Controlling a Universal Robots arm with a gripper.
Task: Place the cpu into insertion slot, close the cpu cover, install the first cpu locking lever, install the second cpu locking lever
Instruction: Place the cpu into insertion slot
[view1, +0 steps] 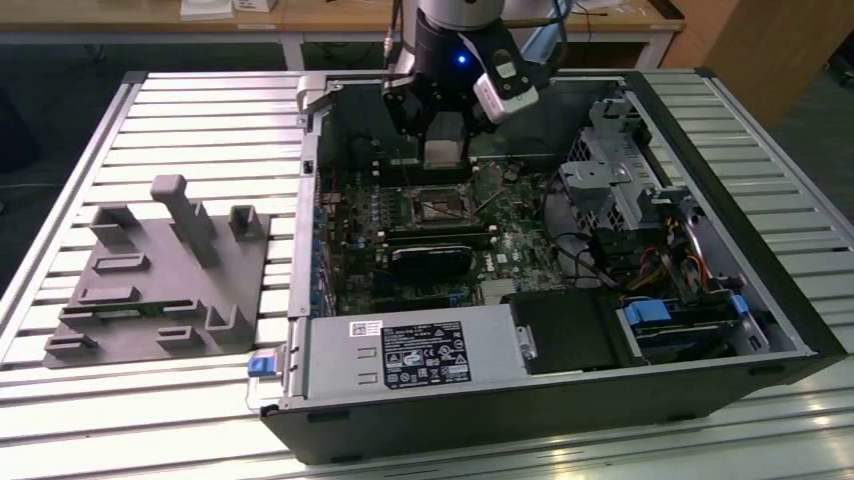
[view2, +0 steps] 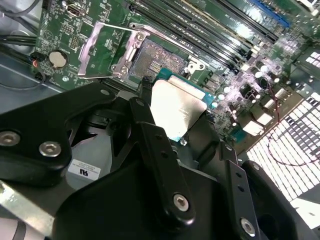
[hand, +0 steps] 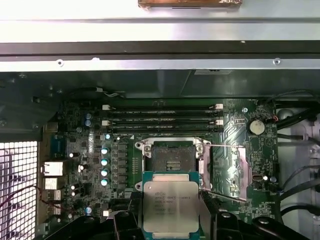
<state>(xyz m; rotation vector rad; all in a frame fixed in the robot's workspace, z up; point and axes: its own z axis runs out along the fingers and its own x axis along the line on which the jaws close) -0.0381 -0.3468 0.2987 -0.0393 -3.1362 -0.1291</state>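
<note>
A: What has the gripper (hand: 172, 222) got?

B: It is clenched on the cpu (hand: 172, 205), with its black fingers (view2: 150, 135) pressing two opposite edges.

A: How does the chip look?

B: Flat and square. It has a dull silver-grey metal top with small dark print, set on a green base. In the second wrist view the metal catches the light and looks nearly white.

A: Where is it?

B: It is in the air over the motherboard (hand: 232, 125), near the insertion slot (hand: 173, 157) but apart from it, not seated. The slot lies bare, a dark centre inside a silvery rim. The cpu cover (hand: 227, 170) is swung open beside it, and green board shows through its window.

A: Do the views differ?

B: The first wrist view looks straight down on chip and slot, with the memory slots (hand: 162, 117) beyond and a coin battery (hand: 256, 126) near the cover. The second wrist view looks past the fingers and shows the cover tilted up off the board. The exterior view takes in the whole open computer case (view1: 467, 420) on the slatted table (view1: 200, 110) — and a grey fixture (view1: 147, 290) lying outside the case, at the exterior view's left.
</note>
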